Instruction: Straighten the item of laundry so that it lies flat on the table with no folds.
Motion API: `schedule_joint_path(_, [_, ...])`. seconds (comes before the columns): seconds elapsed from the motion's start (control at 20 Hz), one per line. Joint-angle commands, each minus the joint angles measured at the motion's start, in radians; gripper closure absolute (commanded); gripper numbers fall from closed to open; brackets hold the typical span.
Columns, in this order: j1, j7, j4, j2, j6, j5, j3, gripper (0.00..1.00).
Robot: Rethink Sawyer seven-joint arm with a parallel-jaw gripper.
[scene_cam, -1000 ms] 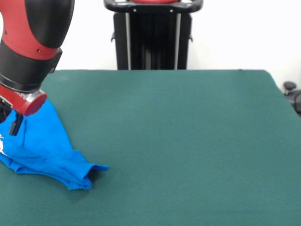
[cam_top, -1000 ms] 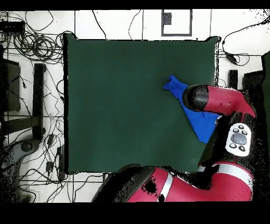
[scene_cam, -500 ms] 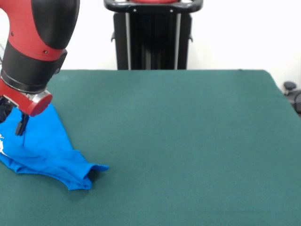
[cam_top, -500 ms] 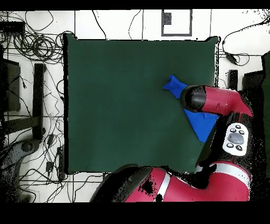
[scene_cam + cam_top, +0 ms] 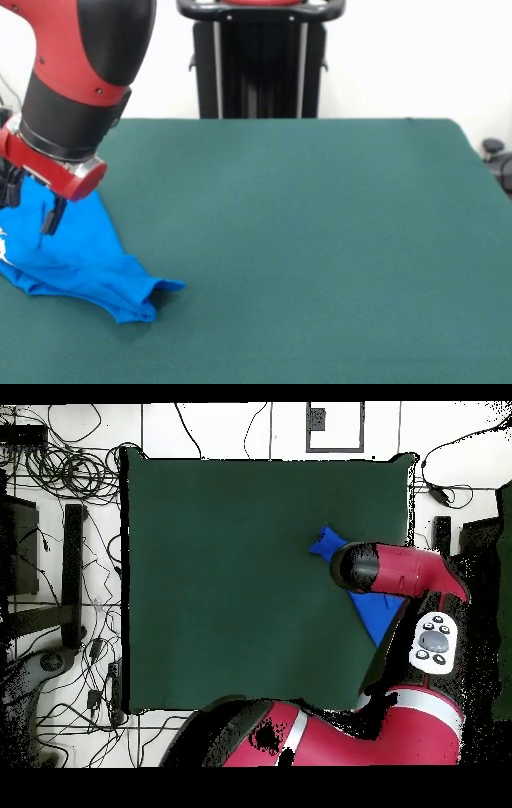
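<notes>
While the arm leans in over the left edge in my front view, the T-shirt [image 5: 76, 260] lies bunched at the near left of the tabletop [image 5: 320, 240], the gripper [image 5: 32, 210] above it; its fingers stand wide open. Overhead: shirt by the tabletop's right edge, mostly under the arm.

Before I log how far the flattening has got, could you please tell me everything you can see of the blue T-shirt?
The T-shirt is bright blue soft cloth, bunched and creased rather than flat. It lies on the dark green table at its edge, at the front view's left. One folded end points toward the table's middle; a speck of white print shows at the picture's edge. The robot arm hangs over its upper part and hides much of it from overhead. The gripper is at the cloth; it is open and holds nothing.
</notes>
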Motion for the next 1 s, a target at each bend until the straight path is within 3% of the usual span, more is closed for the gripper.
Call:
schedule_joint_path(0.05, [0.053, 0.17, 0.092, 0.036, -0.025, 0.043, 0.08, 0.0])
schedule_joint_path(1.0, [0.089, 0.188, 0.03, 0.101, -0.054, 0.003, 0.022, 0.0])
